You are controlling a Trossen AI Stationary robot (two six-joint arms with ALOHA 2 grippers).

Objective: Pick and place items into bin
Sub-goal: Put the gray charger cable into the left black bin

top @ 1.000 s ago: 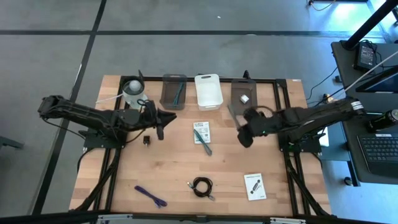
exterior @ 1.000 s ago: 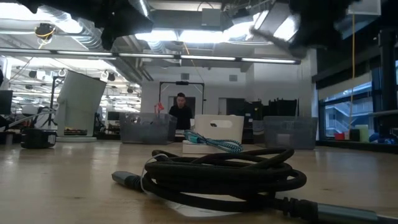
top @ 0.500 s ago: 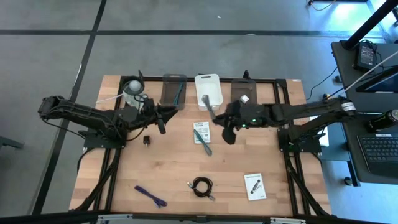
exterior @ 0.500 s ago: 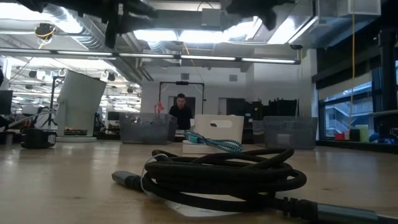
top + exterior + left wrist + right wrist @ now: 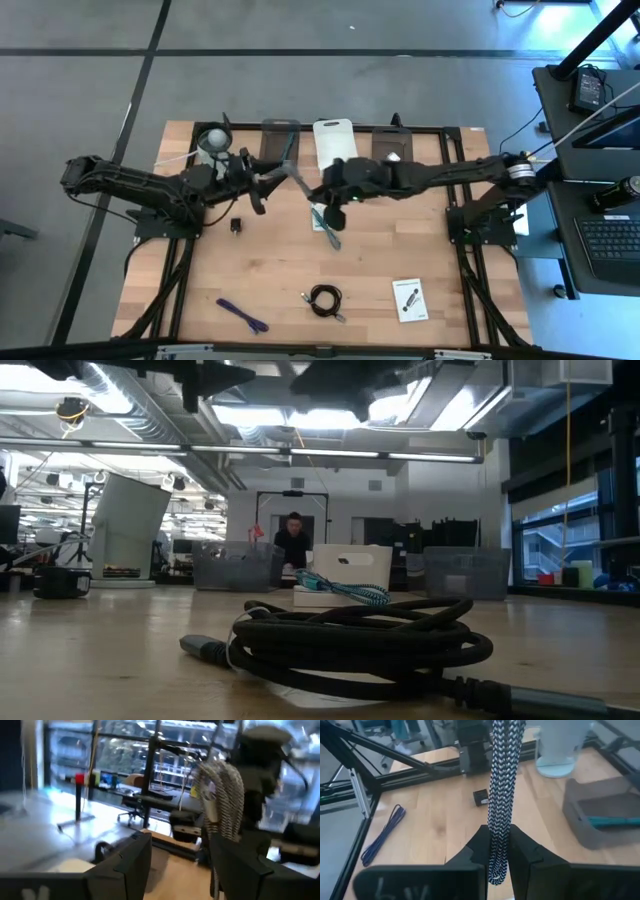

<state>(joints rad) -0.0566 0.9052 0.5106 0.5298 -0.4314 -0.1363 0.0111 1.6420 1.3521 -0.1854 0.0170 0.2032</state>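
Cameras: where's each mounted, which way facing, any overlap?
High: overhead, straight down on the table; both arms, left gripper, right gripper.
Low: tabletop height, facing across the coiled black cable into the room; arms overhead.
Left wrist: on left arm, past its open fingers toward the braided cable.
Right wrist: on right arm, down at the table; fingers shut on that cable.
Shared: both wrist views show the braided cable.

Bright overhead strip lights glare in low view; left wrist view motion-blurred; shadows soft.
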